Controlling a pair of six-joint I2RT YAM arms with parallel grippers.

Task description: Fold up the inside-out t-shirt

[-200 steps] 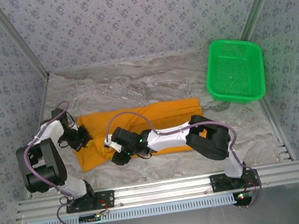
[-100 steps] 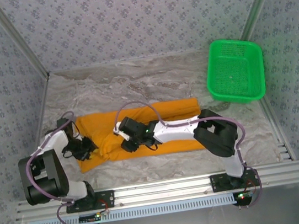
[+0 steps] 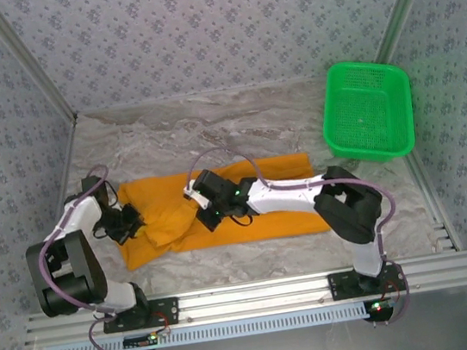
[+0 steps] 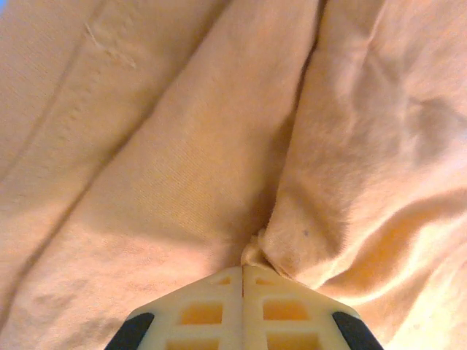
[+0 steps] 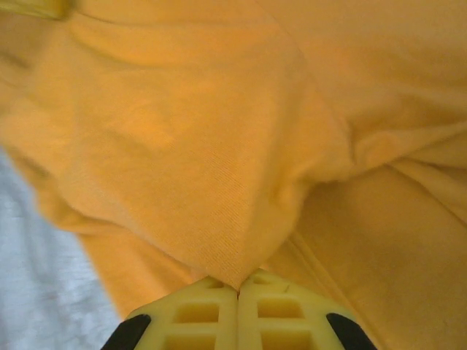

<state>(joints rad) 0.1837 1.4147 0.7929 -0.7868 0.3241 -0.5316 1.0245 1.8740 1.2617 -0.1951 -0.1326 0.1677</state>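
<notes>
The orange-yellow t-shirt (image 3: 263, 201) lies as a long folded band across the middle of the marble table, with a raised bunch of cloth at its left part. My left gripper (image 3: 135, 219) is at the shirt's left end, shut on a pinch of the t-shirt (image 4: 292, 240); its pale fingers (image 4: 219, 306) meet with cloth squeezed between the tips. My right gripper (image 3: 198, 217) reaches across the band from the right and is shut on a fold of the t-shirt (image 5: 241, 240), which rises in a peak from its closed fingertips (image 5: 270, 310).
A green plastic mesh basket (image 3: 367, 109) stands at the back right of the table (image 3: 210, 130). Patterned walls enclose the left, back and right sides. An aluminium rail (image 3: 251, 296) carrying both arm bases runs along the near edge.
My right gripper moved up and to the right over the shirt and closed on a fold. The left gripper shifted slightly and is closed again. The shirt's left part has bunched up.
</notes>
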